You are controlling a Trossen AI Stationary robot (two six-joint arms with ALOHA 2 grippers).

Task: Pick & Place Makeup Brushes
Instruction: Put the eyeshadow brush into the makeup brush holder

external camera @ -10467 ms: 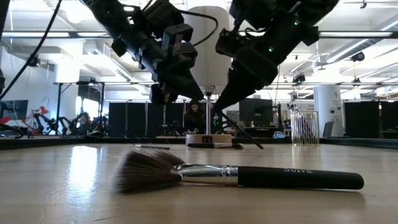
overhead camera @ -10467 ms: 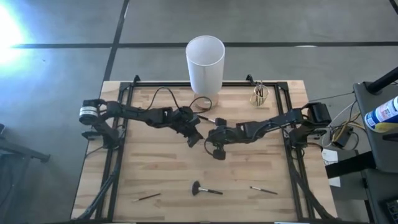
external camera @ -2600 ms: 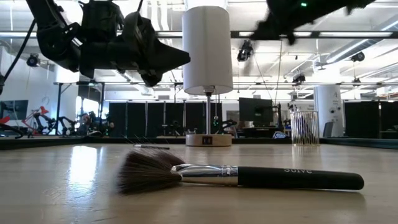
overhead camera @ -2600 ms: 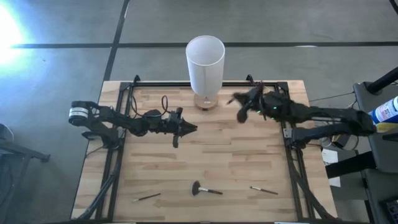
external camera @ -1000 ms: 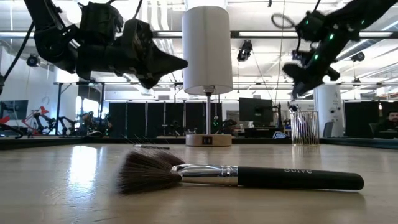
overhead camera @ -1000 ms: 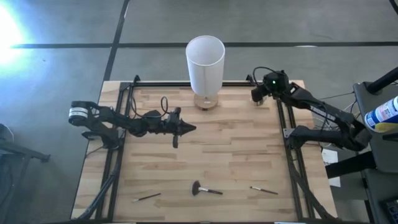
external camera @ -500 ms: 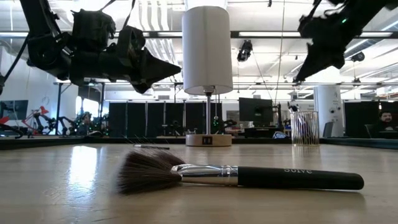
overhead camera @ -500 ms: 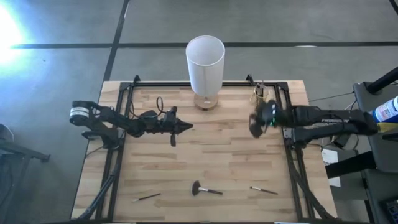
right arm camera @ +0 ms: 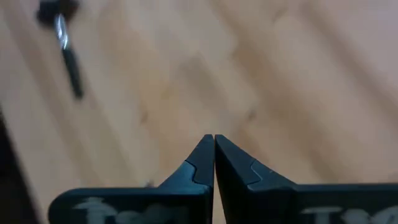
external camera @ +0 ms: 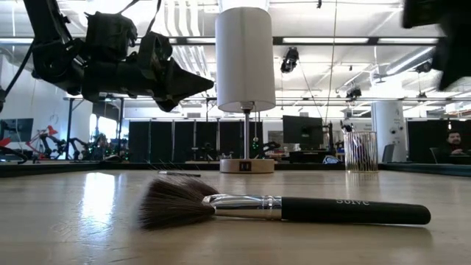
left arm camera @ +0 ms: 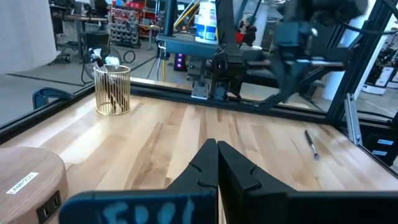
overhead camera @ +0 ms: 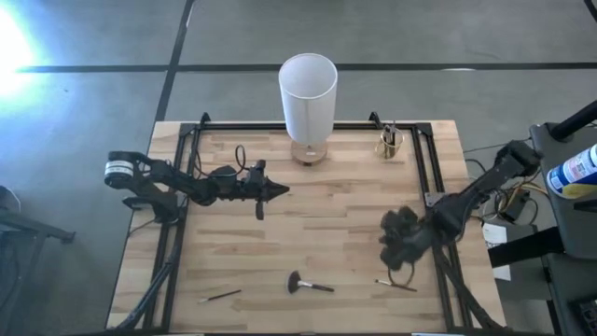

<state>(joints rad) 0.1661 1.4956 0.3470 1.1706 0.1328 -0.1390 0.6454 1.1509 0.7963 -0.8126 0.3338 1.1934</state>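
Note:
Three makeup brushes lie flat near the table's near edge: the wide fluffy-headed one (overhead camera: 308, 284) (external camera: 280, 208) in the middle, a thin one (overhead camera: 396, 286) to its right, and another thin one (overhead camera: 222, 296) to its left. More brushes stand in a gold wire cup (overhead camera: 390, 142) (left arm camera: 113, 89) at the far right. My right gripper (overhead camera: 392, 245) (right arm camera: 214, 140) is shut and empty, above the near-right table, just beyond the right thin brush. My left gripper (overhead camera: 283, 189) (left arm camera: 216, 149) is shut and empty, held level above the middle of the table.
A tall white lamp (overhead camera: 308, 91) stands on a round wooden base (left arm camera: 25, 180) at the middle of the far edge. A black frame (overhead camera: 187, 149) runs along the table's sides. Bare wood (overhead camera: 317, 233) lies between the two grippers.
My right gripper has swung away from the gold cup at the far right. It has travelled toward the near edge and now hangs over the near-right part of the table, close to the thin brush there. The brushes on the table have not moved.

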